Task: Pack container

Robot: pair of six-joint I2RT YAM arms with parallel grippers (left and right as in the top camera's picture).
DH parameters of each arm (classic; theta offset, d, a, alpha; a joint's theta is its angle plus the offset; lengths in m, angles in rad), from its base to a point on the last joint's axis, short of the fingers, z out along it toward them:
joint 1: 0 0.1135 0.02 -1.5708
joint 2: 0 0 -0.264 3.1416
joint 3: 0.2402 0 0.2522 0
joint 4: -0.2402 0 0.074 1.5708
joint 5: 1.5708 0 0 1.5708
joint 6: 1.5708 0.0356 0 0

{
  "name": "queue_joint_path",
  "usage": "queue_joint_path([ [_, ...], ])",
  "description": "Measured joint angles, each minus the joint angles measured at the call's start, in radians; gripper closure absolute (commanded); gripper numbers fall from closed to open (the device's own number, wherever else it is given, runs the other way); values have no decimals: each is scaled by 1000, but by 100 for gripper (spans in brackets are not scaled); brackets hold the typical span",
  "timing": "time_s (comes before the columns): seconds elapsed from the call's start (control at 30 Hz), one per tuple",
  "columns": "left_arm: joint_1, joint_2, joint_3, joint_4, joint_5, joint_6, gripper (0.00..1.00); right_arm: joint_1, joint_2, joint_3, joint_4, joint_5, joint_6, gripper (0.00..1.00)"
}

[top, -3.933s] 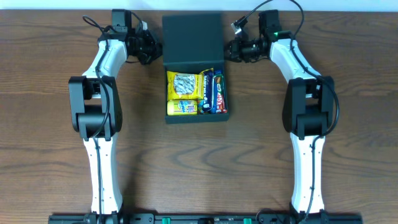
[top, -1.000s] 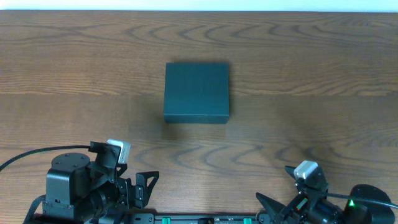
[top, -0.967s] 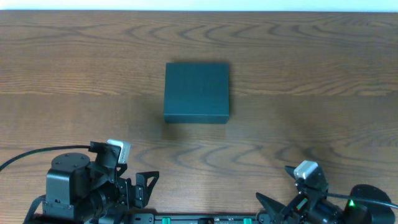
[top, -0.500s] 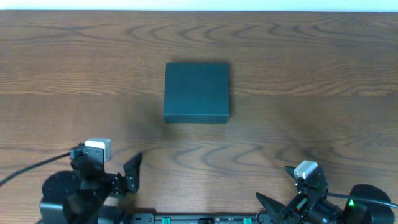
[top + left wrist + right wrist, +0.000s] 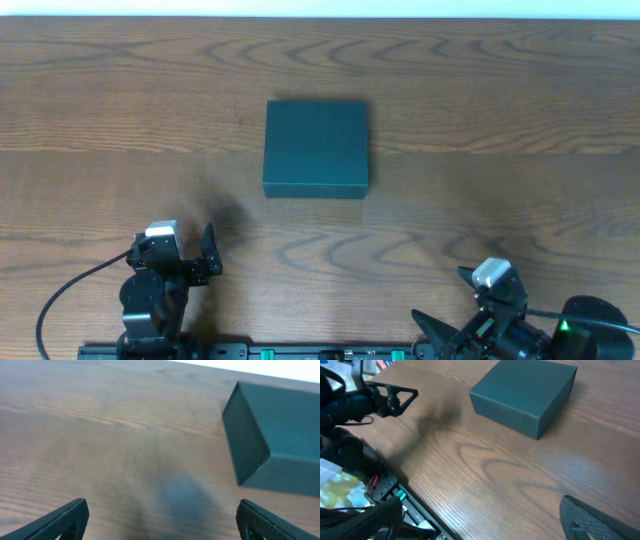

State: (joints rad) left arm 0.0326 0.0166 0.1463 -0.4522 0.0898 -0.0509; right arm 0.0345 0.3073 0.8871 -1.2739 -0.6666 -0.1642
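The container [image 5: 316, 147] is a dark teal square box lying shut on the wooden table, lid down, its contents hidden. It fills the right of the left wrist view [image 5: 280, 455] and the upper middle of the right wrist view [image 5: 525, 395]. My left gripper [image 5: 208, 258] sits near the table's front left, well short of the box, open with only bare wood between its fingers [image 5: 162, 517]. My right gripper [image 5: 440, 296] is folded at the front right, also open and holding nothing [image 5: 482, 520]. In the right wrist view the left gripper [image 5: 395, 397] shows at the upper left.
A black mounting rail [image 5: 320, 352] runs along the table's front edge, also seen at the right wrist view's lower left as the rail [image 5: 385, 491]. A cable [image 5: 70, 290] loops from the left arm. Wooden tabletop [image 5: 480, 180] surrounds the box.
The box, earlier open with snack packets showing and both grippers at its lid, is now shut and both arms are back at the front. In the last second the left arm swung and folded in; the right stayed still.
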Motion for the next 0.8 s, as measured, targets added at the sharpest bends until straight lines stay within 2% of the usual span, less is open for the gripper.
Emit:
queue_joint_path([
  [0.8,-3,-3,-2,19,0,0,5,0,0,0,-1,0,0,1],
])
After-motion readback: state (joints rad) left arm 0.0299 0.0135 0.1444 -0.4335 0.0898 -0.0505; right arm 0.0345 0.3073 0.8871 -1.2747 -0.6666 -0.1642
